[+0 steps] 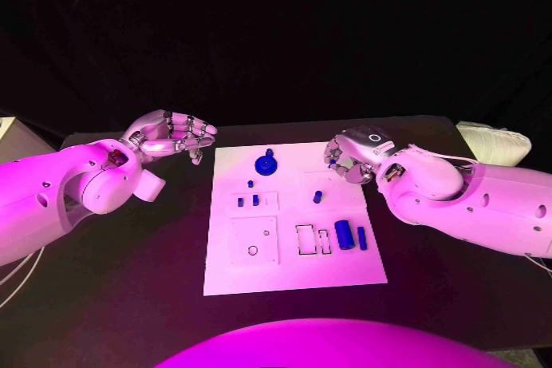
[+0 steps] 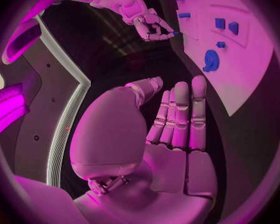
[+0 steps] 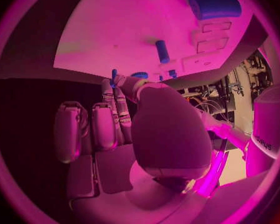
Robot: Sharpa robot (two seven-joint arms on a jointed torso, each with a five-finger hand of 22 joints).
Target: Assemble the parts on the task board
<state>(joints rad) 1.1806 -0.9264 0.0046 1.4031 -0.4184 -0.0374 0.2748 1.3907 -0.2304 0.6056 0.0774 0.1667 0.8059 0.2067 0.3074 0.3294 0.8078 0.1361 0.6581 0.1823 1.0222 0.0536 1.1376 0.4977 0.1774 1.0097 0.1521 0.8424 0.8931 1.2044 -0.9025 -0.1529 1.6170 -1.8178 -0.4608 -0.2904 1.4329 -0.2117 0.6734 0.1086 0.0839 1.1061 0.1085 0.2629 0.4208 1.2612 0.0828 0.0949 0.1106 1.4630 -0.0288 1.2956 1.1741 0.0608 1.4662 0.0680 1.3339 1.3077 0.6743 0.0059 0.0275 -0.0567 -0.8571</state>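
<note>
both hands flank task board [image 1: 230, 280]: left hand [image 1: 172, 135] empty, right hand [image 1: 354, 154] pinching small blue part [image 3: 114, 77].

We look down from up high on the robot's head. This view faces the black table [image 1: 138, 304] and sees the whole white task board [image 1: 293, 264] in the middle, from fairly far off.

Our left wrist camera sits just behind the left hand [image 2: 171, 134], very close to it. It looks past the fingers toward the task board [image 2: 239, 84] and the right hand [image 2: 149, 25] farther off.

Our right wrist camera sits just behind the right hand [image 3: 140, 129], very close too. It looks over that hand at the task board [image 3: 115, 40], which is near.

All three views share the task board.
</note>
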